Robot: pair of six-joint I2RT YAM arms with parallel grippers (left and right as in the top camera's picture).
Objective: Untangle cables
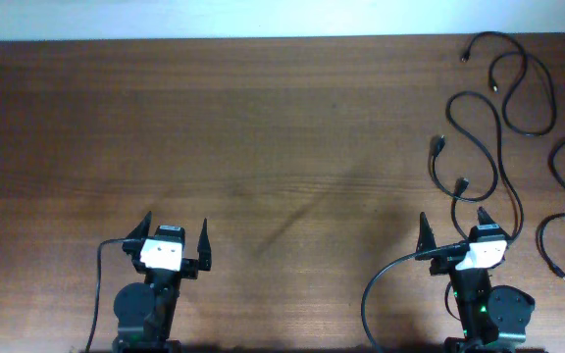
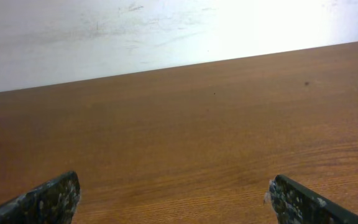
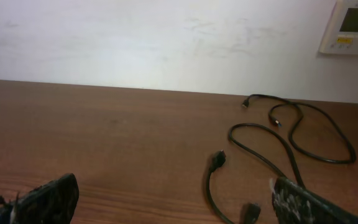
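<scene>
Overhead cam first: both arms sit at the near edge of the brown wooden tabletop (image 1: 263, 127). I'll use the right gripper (image 1: 467, 222) as my reference point. Its jaws are spread wide and empty. The black cables (image 1: 479, 132) are all sprawled just ahead of it and off to its right, reaching up to the far edge. They look like several separate loops and squiggles rather than one knot, and the nearest strand runs down right next to that gripper. The left gripper (image 1: 176, 222) sits well off to the left of the right gripper, also gaping wide and empty.

Left wrist cam: just two finger tips (image 2: 48, 199) poking in at the bottom corners, far apart, with plain wood between them and a white wall (image 2: 104, 37) behind.

Right wrist cam: same wide-apart fingers (image 3: 42, 202) at the bottom. Ahead of the right gripper and a bit to its right lies a cable plug (image 3: 218, 159). A curvy strand passes close by the right-hand finger, and a bigger loop lies further back. A wall control panel (image 3: 356, 25) shows at top right.
</scene>
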